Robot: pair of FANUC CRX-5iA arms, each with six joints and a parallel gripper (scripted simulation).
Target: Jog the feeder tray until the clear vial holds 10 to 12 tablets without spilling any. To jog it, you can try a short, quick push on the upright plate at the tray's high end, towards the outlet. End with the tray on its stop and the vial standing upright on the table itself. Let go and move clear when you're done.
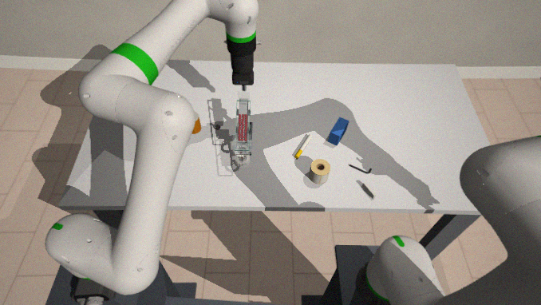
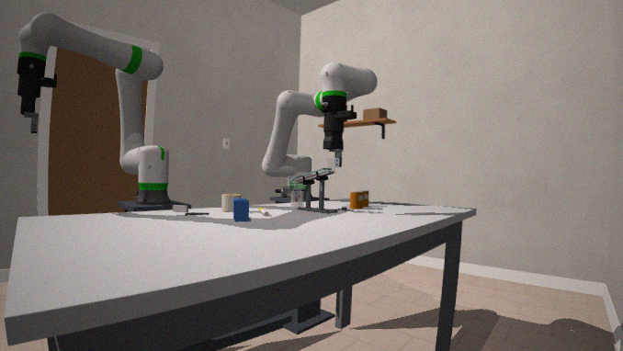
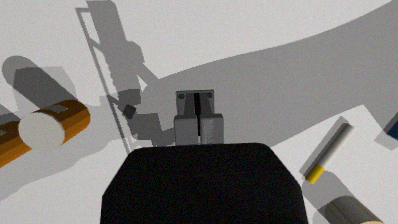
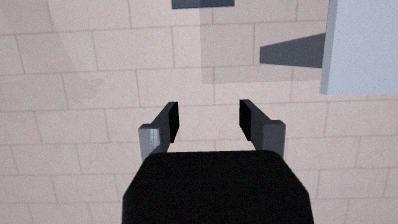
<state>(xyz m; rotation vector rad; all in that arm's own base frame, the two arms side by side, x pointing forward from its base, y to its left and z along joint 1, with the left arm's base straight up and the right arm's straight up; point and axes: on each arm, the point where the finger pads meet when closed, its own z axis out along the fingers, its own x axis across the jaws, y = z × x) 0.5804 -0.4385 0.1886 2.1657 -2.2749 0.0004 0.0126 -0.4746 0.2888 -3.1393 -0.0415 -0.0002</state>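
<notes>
The clear feeder tray (image 1: 243, 107) (image 2: 319, 173) slopes on its dark stand, with rows of red tablets (image 1: 242, 128) along its middle. Its pale upright plate (image 1: 243, 96) is at the high end. The clear vial (image 1: 242, 159) (image 2: 297, 199) stands upright below the low outlet end; its contents are too small to count. My left gripper (image 1: 244, 89) (image 2: 337, 164) (image 3: 197, 106) is shut and empty, just beyond the high end, close to the plate; whether they touch is unclear. My right gripper (image 2: 33, 130) (image 4: 208, 113) is open and empty, well away from the tray.
An orange bottle (image 1: 196, 126) (image 2: 359, 200) (image 3: 75, 120) lies beside the feeder. On its other side are a marker (image 1: 303, 146) (image 3: 331, 151), a tape roll (image 1: 320, 176), a blue block (image 1: 338, 131) (image 2: 241, 210), a hex key (image 1: 360, 168) and a small dark blade-like tool (image 1: 365, 189).
</notes>
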